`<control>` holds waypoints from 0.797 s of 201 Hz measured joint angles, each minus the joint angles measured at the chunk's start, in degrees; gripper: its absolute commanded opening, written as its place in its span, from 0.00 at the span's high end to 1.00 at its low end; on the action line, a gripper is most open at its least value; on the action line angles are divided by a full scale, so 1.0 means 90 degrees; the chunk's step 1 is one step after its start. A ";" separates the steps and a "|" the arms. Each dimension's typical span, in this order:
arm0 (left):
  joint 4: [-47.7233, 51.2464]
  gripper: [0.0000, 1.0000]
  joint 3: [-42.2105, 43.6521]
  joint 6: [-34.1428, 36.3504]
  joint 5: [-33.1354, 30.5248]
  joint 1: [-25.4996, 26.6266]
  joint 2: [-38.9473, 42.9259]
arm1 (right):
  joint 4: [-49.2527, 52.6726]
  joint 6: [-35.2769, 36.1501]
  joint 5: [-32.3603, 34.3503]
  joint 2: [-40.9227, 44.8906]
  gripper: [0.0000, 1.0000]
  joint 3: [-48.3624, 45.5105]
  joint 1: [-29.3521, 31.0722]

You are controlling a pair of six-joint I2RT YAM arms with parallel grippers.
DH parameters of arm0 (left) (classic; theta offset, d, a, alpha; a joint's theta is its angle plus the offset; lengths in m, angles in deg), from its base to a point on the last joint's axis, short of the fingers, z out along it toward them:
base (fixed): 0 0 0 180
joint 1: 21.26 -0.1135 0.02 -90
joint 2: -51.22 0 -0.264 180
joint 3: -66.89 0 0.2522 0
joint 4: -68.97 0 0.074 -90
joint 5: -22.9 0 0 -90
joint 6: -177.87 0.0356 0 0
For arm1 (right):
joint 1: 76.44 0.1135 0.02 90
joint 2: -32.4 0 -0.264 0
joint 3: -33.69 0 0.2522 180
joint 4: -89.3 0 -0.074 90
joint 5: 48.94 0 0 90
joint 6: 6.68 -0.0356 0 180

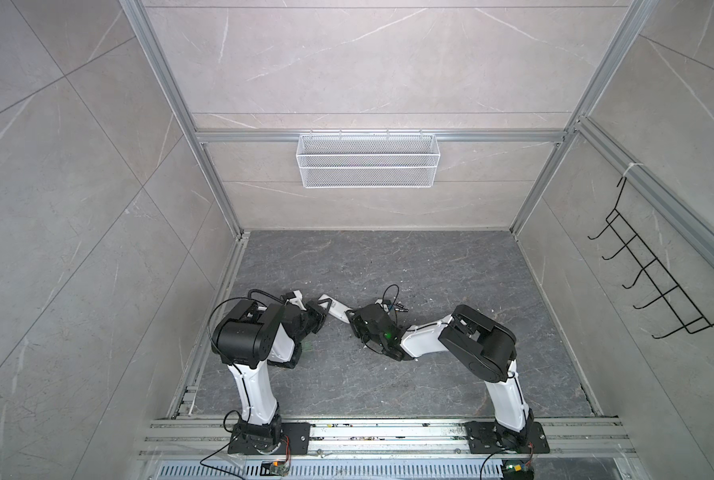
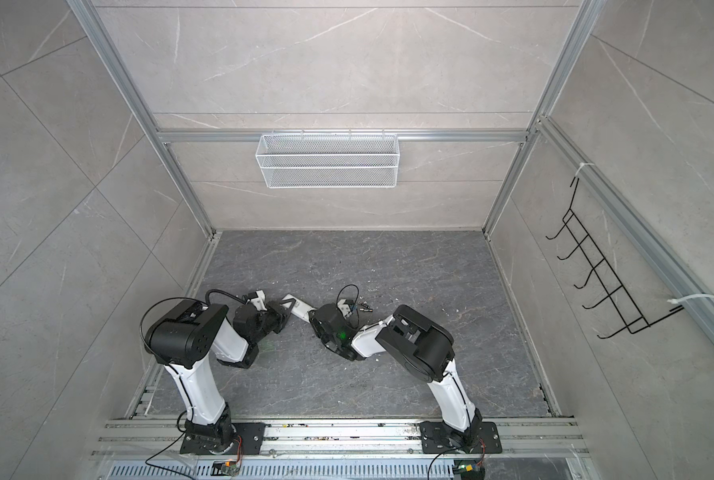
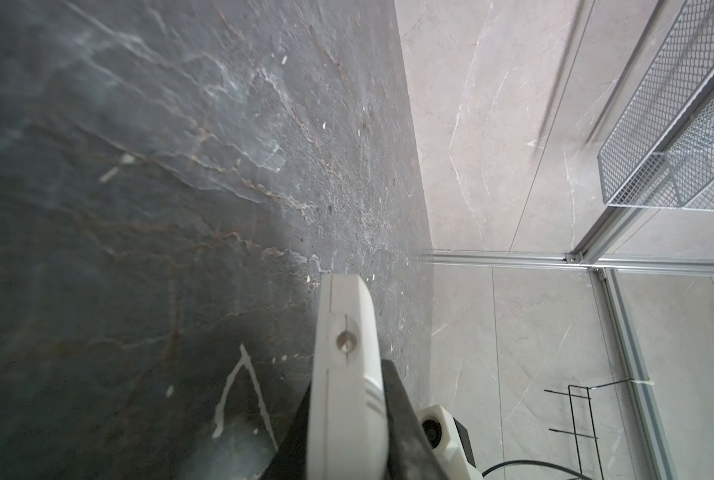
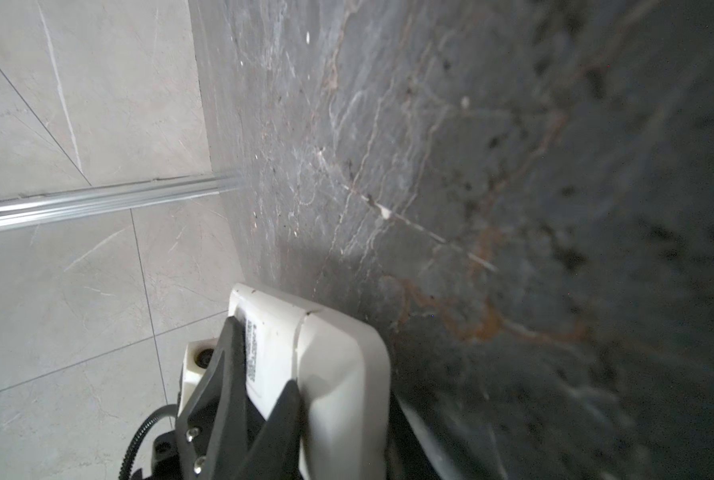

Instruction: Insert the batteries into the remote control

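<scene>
In both top views the white remote control [image 1: 335, 306] [image 2: 299, 308] bridges the left hand [image 1: 320, 311] and the right hand [image 1: 352, 318], just left of the middle of the dark, veined stone table [image 1: 388, 374]. Only these views catch the batteries [image 1: 398, 308] [image 2: 364, 308]: two tiny dark cylinders with silvery ends, lying close together on the table near its middle, just beyond the right wrist.

The left wrist view alone shows the remote edge-on. It is smooth off-white plastic with a seam down its side, a small round metal disc [image 3: 347, 340] and ribbed grooves. The left hand is clenched on its two broad faces.

The right wrist view gives the back instead, with a rounded end, a printed label [image 4: 252, 353] and a seam crossing the shell. There the right hand sets a black finger on either side of that end (whether they press on it I cannot tell).

An oblong white wire-mesh basket [image 1: 368, 166] hangs from the back wall's rail. A black wire hook rack [image 1: 658, 286] hangs on the right wall.
</scene>
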 measured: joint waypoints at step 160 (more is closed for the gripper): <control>0.0015 1.00 0.0087 -0.0056 0.0272 -0.0039 0.0000 | 0.2907 0.1634 0.0359 0.0738 0.55 0.0386 0.0056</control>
